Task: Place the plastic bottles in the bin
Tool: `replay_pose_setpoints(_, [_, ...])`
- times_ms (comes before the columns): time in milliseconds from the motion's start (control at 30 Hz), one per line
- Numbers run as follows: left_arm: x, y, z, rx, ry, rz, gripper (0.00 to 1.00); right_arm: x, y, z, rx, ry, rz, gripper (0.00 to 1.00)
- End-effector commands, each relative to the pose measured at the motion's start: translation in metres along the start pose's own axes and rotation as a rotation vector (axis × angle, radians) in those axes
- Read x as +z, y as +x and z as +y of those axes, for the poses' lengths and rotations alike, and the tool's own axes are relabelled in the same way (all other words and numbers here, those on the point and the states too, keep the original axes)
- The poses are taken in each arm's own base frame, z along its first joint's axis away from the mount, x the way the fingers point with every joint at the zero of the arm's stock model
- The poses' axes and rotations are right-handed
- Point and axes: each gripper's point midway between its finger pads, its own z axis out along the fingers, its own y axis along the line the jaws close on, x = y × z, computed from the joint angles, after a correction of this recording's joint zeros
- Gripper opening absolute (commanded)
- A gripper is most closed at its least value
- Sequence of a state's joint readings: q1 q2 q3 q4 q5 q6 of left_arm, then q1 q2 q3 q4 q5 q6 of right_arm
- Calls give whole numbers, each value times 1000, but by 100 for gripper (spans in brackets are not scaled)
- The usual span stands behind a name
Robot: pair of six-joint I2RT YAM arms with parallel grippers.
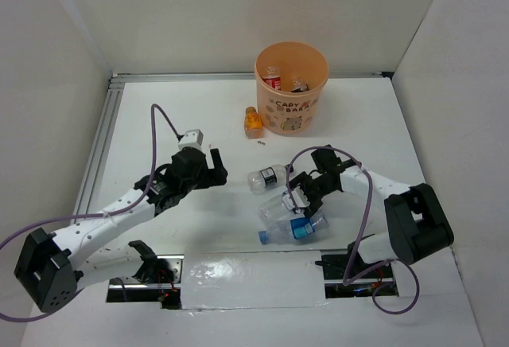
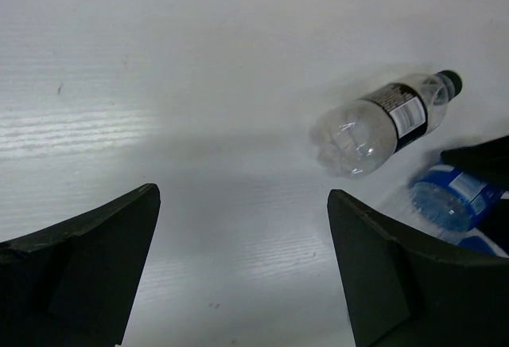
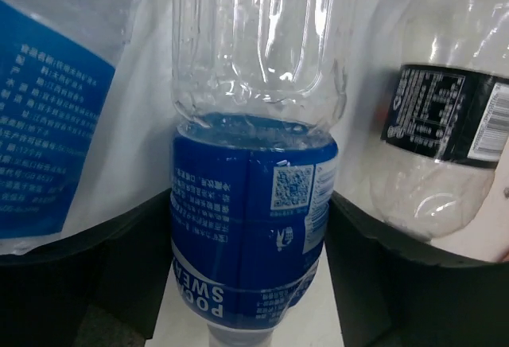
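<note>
A blue-labelled bottle (image 3: 250, 196) is between the right fingers (image 3: 382, 283), flanked by a black-labelled bottle (image 3: 445, 124) and a second blue bottle (image 3: 48, 124). At centre left of the overhead frame, the left fingers (image 2: 87, 267) are held wide apart over the surface (image 2: 199, 84). The orange bin (image 1: 291, 115) is seen at upper centre, a stubby orange bottle (image 1: 253, 122) just beside it.

The bin (image 1: 291, 84) is set far-middle on the surface (image 1: 374, 124), two bottles (image 1: 274, 76) seemingly inside. A stubby bottle (image 1: 253, 122) lies just left of it; another bottle (image 1: 267, 177) is laid nearer, two more (image 1: 296, 226) bunched before that.
</note>
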State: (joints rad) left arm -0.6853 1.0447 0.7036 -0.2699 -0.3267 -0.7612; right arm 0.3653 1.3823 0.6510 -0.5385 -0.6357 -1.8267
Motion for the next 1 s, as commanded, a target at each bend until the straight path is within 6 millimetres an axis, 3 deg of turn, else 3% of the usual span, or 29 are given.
replay_pose_setpoints(0, [7,-33,-29,-57,81,-61,99,8,4,39,-10,-129,26,74])
replay_pose_setpoints(33, [14,-36,-31,-50,77,-53,99,10,1,47,-12,-155,17,64])
replay_pose_setpoints(200, [39,-63,-50,-45,117,-61,99,-4,-19,63,13,-196,-18,41])
replay_pose_setpoints(333, [66,-82,-68,-25,166,-50,99,-44,-47,28,7,-57,-58,36])
replay_pose_setpoints(400, [73,-103,-85,-26,213,-71,99,-75,-66,-7,-7,92,-74,35])
replay_pose_setpoints(467, [97,-109,-85,-14,208,-55,99,-106,-83,-40,22,231,-83,34])
replay_pose_setpoints(500, [111,-116,-93,-14,204,-48,99,-117,-87,-52,39,287,-86,34])
replay_pose_setpoints(533, [107,-130,-99,-11,224,-68,99,-127,-92,-64,51,339,-88,34])
replay_pose_setpoints(567, [122,-134,-104,-9,216,-55,99,-149,-98,-90,80,460,-95,34])
replay_pose_setpoints(600, [129,-136,-108,1,224,-51,99,-159,-98,-104,95,520,-100,34])
replay_pose_setpoints(633, [147,-128,-101,-1,193,-18,99,-181,-101,-131,50,645,-89,33])
replay_pose_setpoints(667, [151,-140,-110,-3,207,-39,99,-200,-105,-147,100,727,-110,33])
replay_pose_setpoints(833, [184,-133,-102,26,165,-7,99,-272,-99,-237,133,1043,-117,33])
replay_pose_setpoints(867, [187,-130,-100,27,160,1,99,-295,-98,-266,148,1126,-153,33])
replay_pose_setpoints(967, [194,-125,-95,22,164,4,99,-326,-86,-306,184,1207,-178,33])
